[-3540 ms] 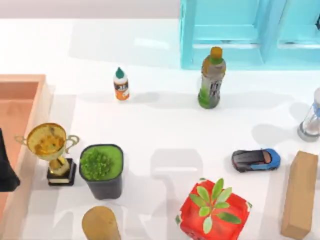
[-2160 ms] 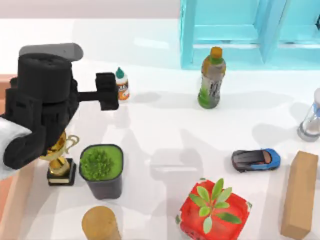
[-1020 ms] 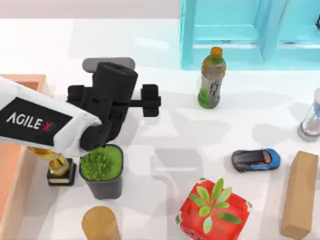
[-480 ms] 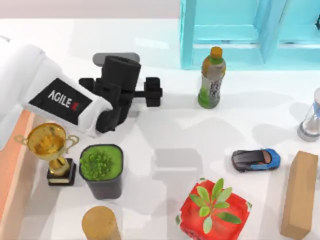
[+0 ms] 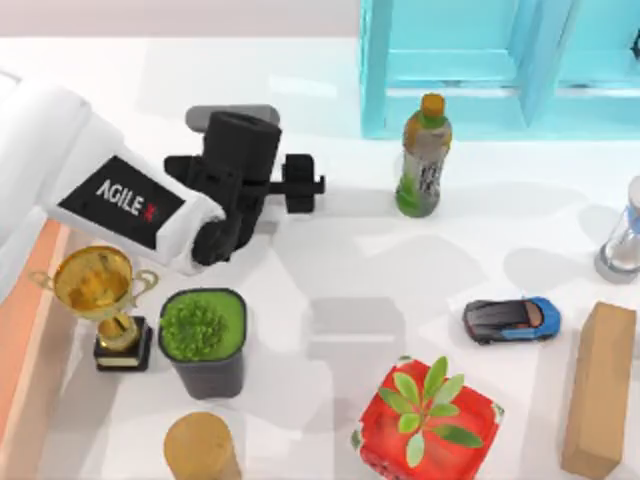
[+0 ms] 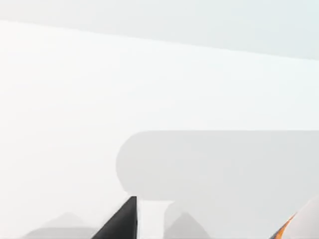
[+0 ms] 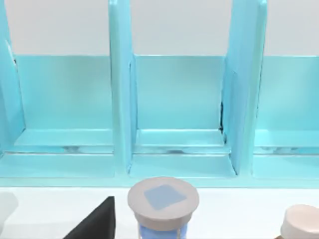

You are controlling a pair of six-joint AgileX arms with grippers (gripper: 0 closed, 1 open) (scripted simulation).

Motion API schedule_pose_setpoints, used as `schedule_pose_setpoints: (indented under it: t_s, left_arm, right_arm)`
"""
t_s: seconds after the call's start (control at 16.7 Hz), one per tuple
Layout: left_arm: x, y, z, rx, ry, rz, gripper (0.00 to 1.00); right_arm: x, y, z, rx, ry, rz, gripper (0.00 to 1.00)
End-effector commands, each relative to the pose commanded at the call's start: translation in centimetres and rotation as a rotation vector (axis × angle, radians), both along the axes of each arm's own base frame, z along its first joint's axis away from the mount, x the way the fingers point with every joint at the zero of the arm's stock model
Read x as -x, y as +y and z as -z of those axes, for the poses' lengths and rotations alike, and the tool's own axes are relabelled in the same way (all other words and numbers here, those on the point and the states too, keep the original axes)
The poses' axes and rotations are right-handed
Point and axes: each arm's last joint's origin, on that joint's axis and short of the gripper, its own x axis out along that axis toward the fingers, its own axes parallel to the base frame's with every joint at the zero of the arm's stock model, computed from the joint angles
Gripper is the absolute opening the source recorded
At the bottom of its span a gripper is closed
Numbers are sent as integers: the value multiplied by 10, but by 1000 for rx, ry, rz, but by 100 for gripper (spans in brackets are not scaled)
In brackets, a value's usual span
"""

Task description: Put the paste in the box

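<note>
Since half a second ago the left tool's (image 5: 245,185) fingers have drawn closer. Top view: they are closed over where the paste stood, between box (image 5: 45,262) and drink bottle (image 5: 423,155). Left wrist view: paste (image 6: 299,226), white with orange label edge, beside a dark finger (image 6: 122,221).

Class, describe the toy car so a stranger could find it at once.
Start at the turquoise shelf unit at the table's far edge, then move toward the near right side. The toy car lies left of the tan wooden block: small, black with a blue tail, the one wheeled thing.
</note>
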Motion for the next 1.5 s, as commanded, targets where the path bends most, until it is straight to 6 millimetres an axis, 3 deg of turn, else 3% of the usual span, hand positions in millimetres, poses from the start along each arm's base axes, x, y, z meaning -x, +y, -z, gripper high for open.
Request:
schedule_pose_setpoints:
  t_s: [0.54,1.14,1.5]
  left_arm:
    - [0,0,0,0,0,0,2]
    - [0,-1,-1,-1,-3,4,0]
    - [4,-31,-64,11,-138,126,0]
  right_arm:
    - [0,0,0,0,0,0,100]
    - [0,0,0,0,0,0,100]
    - [0,0,0,0,0,0,100]
